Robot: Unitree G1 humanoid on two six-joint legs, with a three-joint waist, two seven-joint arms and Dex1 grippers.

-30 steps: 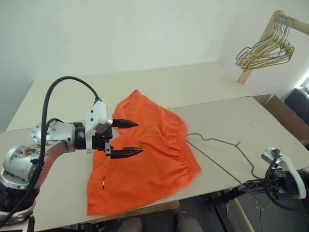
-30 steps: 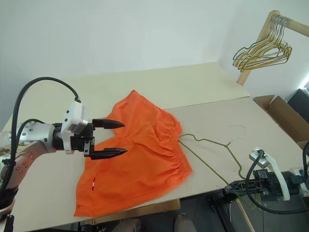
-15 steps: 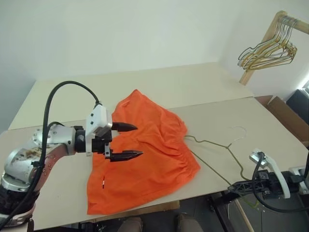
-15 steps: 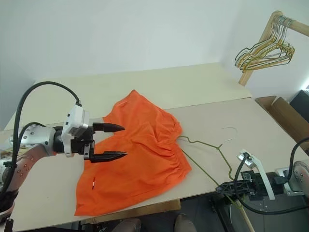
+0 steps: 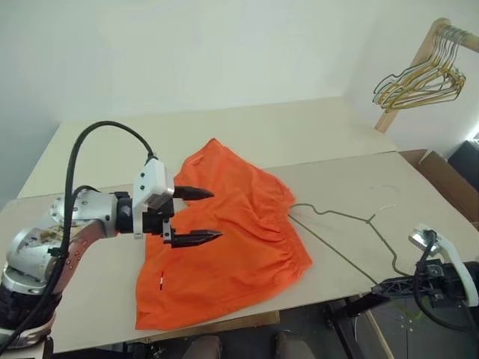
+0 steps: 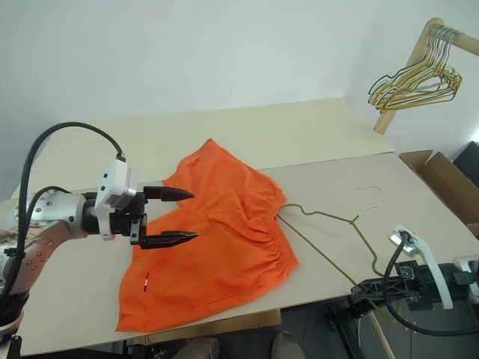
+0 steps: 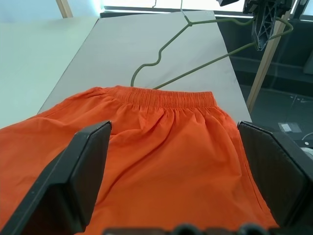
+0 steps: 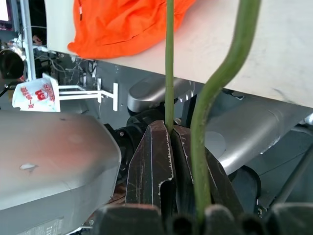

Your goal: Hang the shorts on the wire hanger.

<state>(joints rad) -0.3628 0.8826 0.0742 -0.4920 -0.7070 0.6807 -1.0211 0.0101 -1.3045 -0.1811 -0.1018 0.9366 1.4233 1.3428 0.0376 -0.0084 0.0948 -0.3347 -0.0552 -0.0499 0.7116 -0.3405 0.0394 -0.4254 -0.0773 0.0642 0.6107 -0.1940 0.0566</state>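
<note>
shorts [image 5: 224, 239] lie flat on the table [image 5: 314, 127], left of centre, gathered waistband on the right side, small white mark near the near-left hem

left gripper [image 5: 196, 215] hovers over the left part of the shorts, fingers wide apart, nothing between them, pointing right. left wrist view confirms it: both black fingers [image 7: 73, 181] flank the orange fabric with clear space, waistband and hanger beyond

wire hanger [image 5: 352, 235] is right of the shorts, one shoulder corner just beside the waistband, far corner out over the near-right table edge. whether the corner by the waistband touches the fabric I can't tell

right gripper [image 6: 364, 289] sits at the near-right edge of the table, below the tabletop line. head views show it at the hanger's corner, but not the grip itself. right wrist view does: fingers [image 8: 156, 166] pressed together with one thin green wire run pinched between them, second run passing just beside, so it is clamped on the wire hanger. same view also shows the shorts' near-left corner hanging at the table edge

far right: bunch of pale hangers [image 5: 418, 78] on a wooden rack [image 5: 408, 75], well apart from everything
</note>
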